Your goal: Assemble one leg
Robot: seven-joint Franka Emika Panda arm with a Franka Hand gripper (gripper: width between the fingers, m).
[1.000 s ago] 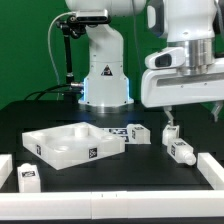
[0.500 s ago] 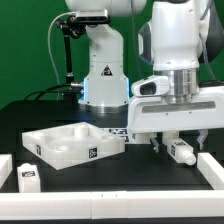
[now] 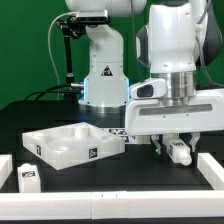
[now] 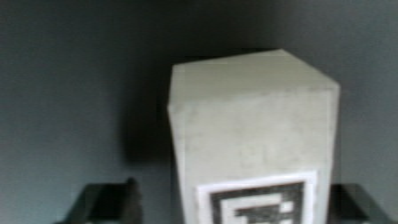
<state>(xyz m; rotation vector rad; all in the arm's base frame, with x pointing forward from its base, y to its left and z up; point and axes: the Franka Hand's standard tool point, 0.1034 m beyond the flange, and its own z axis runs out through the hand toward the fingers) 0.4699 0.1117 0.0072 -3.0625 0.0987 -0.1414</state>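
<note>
A leg [image 3: 181, 153], a small white peg with a black-and-white tag, lies on the black table at the exterior view's right. My gripper [image 3: 176, 146] hangs right over it, open, with one finger on either side. In the wrist view the leg [image 4: 253, 120] fills the middle, tag toward the camera. My gripper [image 4: 249, 208] straddles it, and its dark right fingertip is up against the leg's side, while the left one stands apart. A second leg [image 3: 27, 178] lies at the exterior view's front left.
The large white tray-like part [image 3: 66, 148] lies left of centre. Long white edge bars [image 3: 211, 170] border the table's right, left and front. The robot base [image 3: 104, 80] stands behind. A tagged white piece [image 3: 115, 133] shows partly behind my gripper.
My gripper has moved toward the exterior view's left and come down over the leg. Its fingers now reach beside the leg. The leg has turned a little.
</note>
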